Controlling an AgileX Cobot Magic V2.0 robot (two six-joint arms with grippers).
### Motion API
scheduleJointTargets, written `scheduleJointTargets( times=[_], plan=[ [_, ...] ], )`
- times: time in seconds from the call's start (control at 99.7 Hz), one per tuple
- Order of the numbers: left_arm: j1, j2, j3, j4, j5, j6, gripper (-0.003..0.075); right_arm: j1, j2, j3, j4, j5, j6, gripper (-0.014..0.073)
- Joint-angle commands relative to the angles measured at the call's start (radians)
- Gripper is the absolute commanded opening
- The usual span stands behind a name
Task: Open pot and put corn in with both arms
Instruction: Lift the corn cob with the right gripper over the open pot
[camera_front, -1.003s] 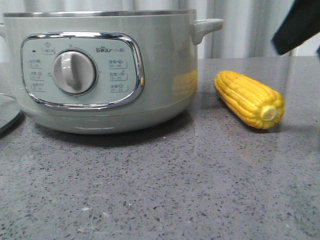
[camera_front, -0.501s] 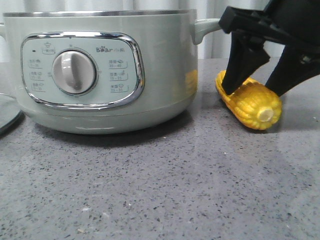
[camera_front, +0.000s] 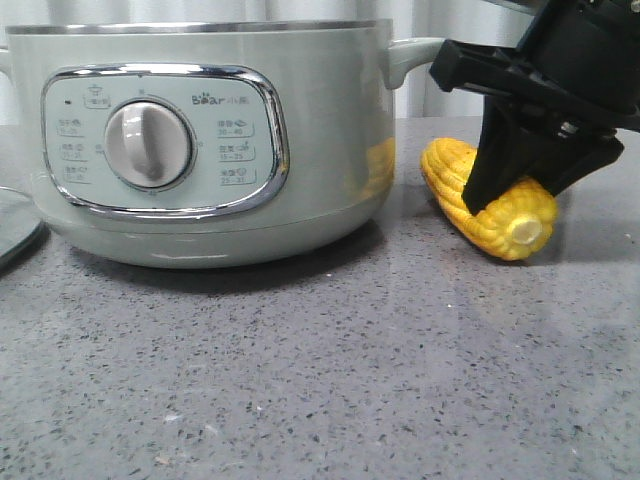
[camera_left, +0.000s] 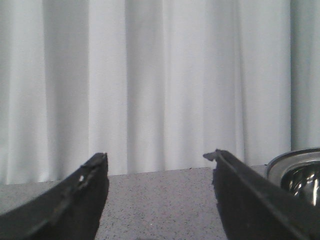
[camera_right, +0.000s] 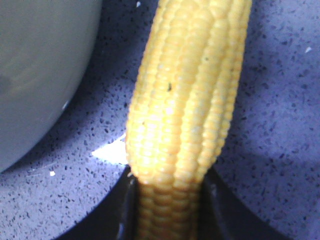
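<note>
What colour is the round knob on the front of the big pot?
Silver-grey. The knob on the pale green pot shows best in the front view.

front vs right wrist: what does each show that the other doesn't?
Front only: the pot's control panel and dial, its side handle, the edge of a glass lid at far left, the corn's pale stub end, and the right end effector seen from outside, straddling the cob.

Right wrist only: close kernel rows, with both fingers pressed against the cob's sides.

Both: the corn, the pot wall beside it, and the speckled grey table.
</note>
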Motion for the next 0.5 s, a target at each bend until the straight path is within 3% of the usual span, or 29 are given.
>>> scheduleJointTargets(
  times=[0.0,0.261,0.491],
  plan=[
    [0.0,-0.002,-0.038,-0.004,-0.067,-0.007,0.041,-0.017,-0.048,-0.026,-0.023,0.04,0.016,-0.0064],
    [0.0,-0.008,-0.038,-0.004,-0.074,-0.007,0.041,-0.124,-0.231,-0.026,-0.054,0.084,0.047,-0.0064],
    [0.0,-0.008,-0.038,-0.004,-0.074,-0.007,0.041,-0.1,-0.356,-0.111,-0.043,0.1,0.047,-0.0064]
  ],
)
